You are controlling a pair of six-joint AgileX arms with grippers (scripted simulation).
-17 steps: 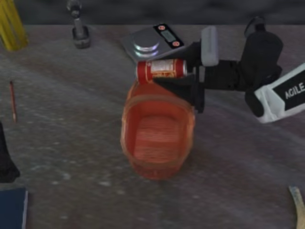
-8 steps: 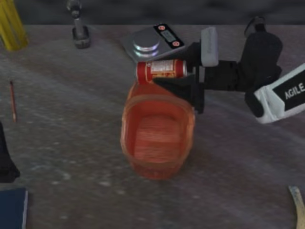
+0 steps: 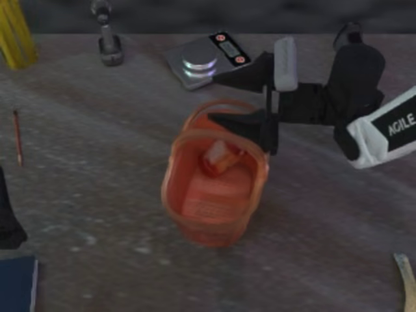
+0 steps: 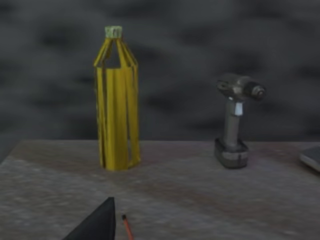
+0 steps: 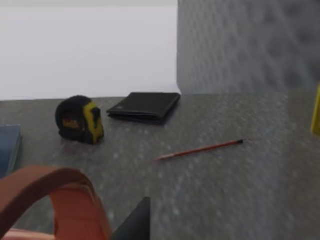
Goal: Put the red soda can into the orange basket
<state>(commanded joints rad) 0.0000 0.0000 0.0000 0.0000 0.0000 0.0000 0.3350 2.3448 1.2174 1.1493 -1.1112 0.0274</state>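
Note:
The red soda can [image 3: 218, 158] lies tilted inside the orange basket [image 3: 170, 195], near its far end under the arched handle [image 3: 220, 104]. My right gripper [image 3: 214, 97] hovers above the basket's far rim, open, with nothing between its black fingers [image 3: 240, 122]. In the right wrist view the basket's handle [image 5: 47, 182] shows beside one fingertip [image 5: 137, 225]. My left gripper [image 3: 5, 221] rests at the left table edge, open and holding nothing; one fingertip [image 4: 102, 222] shows in its wrist view.
A kitchen scale [image 3: 208, 58] sits just behind the basket, a drill [image 3: 109, 39] and a yellow bottle [image 3: 14, 36] at the back left. A red pencil [image 3: 17, 136] and a blue book [image 3: 16, 283] lie at the left. A tape measure [image 5: 80, 120] and a black wallet [image 5: 145, 106] sit beyond.
My right gripper opened and let go of the can, which fell from between the fingers into the basket. The basket shifted slightly. The left arm has not moved.

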